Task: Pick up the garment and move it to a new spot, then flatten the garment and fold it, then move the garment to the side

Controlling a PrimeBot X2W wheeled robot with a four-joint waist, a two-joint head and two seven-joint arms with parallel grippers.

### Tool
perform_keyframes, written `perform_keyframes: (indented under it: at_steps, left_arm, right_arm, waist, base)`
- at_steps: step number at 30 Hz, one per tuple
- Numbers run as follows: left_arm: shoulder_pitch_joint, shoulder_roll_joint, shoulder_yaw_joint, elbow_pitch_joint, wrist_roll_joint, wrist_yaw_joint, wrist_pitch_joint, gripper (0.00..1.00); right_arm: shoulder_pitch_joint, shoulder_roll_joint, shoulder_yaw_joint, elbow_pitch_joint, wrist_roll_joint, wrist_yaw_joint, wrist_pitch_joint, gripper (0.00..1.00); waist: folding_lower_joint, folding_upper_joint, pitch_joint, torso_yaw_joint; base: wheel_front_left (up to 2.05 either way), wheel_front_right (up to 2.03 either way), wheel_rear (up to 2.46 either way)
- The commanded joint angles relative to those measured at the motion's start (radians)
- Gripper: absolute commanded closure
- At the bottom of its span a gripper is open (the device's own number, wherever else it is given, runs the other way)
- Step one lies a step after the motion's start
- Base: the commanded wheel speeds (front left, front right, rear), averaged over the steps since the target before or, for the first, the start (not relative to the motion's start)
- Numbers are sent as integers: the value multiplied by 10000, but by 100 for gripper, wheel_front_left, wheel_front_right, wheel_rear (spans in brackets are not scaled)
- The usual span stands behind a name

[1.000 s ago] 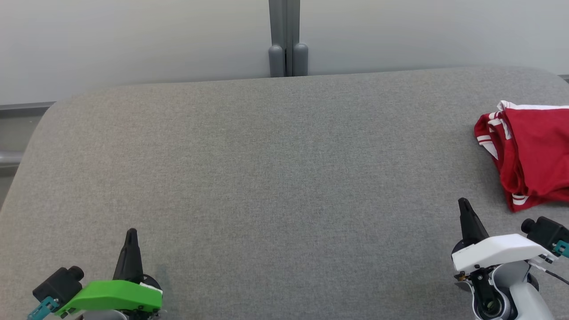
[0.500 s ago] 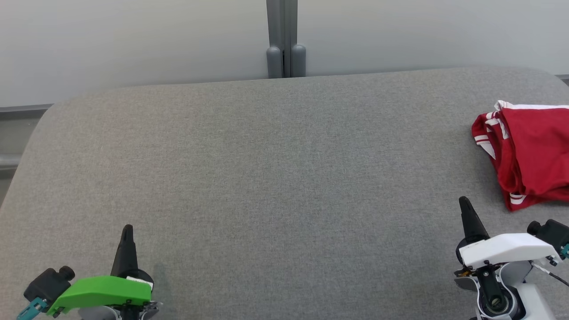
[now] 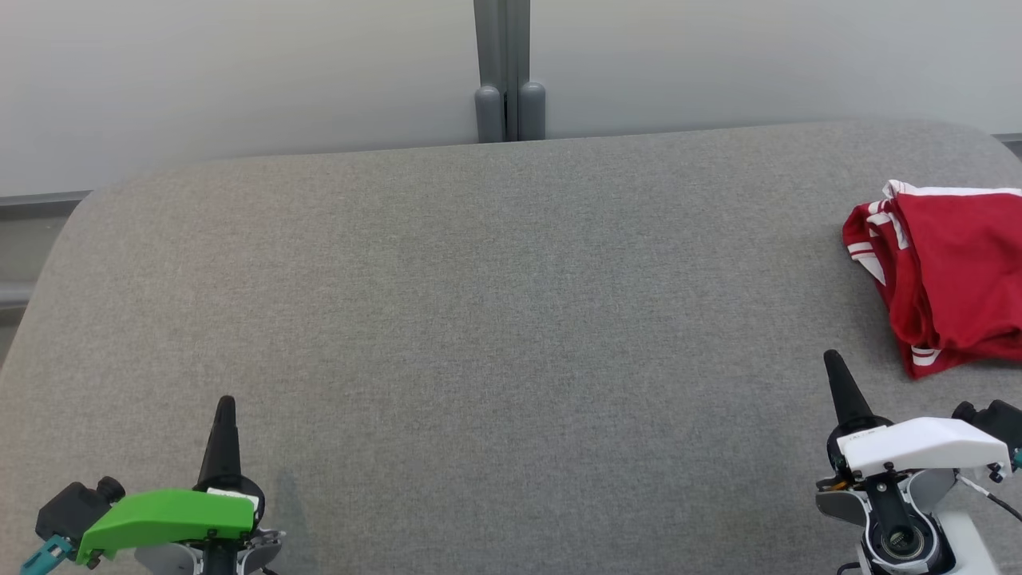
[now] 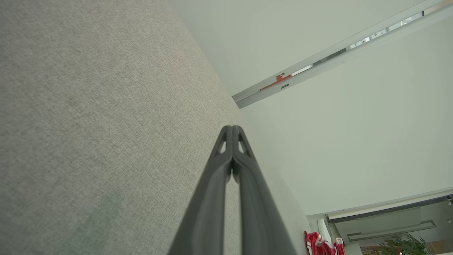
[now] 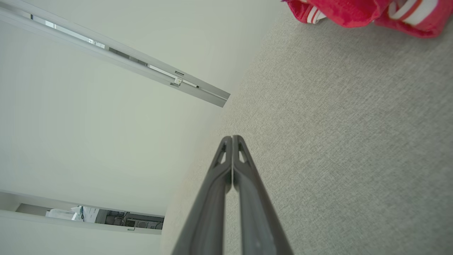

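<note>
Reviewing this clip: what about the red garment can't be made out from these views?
- Garment, head view: its right part is cut off by the picture's right edge.
- Left wrist view: it is tiny at the bottom edge, too small to judge.
- Right wrist view: the top edge crops it.

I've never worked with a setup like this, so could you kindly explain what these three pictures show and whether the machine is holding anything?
It is a two-armed robot facing a grey fabric-covered table. The head view looks forward and down from a camera on its head: the left gripper, with a green cover, is at the lower left, and the right gripper, with a white cover, is at the lower right. The other two views come from cameras on each wrist, looking along that arm's dark fingers. In both, the jaws are pressed together with nothing between them. The one item on the table is a folded red garment with white stripes, at the right edge, apart from both grippers.
</note>
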Motion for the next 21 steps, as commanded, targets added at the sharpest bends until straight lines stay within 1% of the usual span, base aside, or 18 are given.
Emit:
perform_keyframes:
  at_steps: [1, 21]
  left_arm:
    - [-257, 73, 74, -130, -286, -45, 80, 100]
    - [-359, 88, 229, -218, -2045, -67, 559, 100]
  right_arm:
    - [39, -17, -46, -159, 295, 5, 75, 100]
    - [78, 36, -149, -348, 2112, 4, 455, 100]
  waist:
    - [0, 0, -4, -6]
    - [0, 0, -49, -91]
  base:
    - [0, 0, 0]
    - [0, 0, 0]
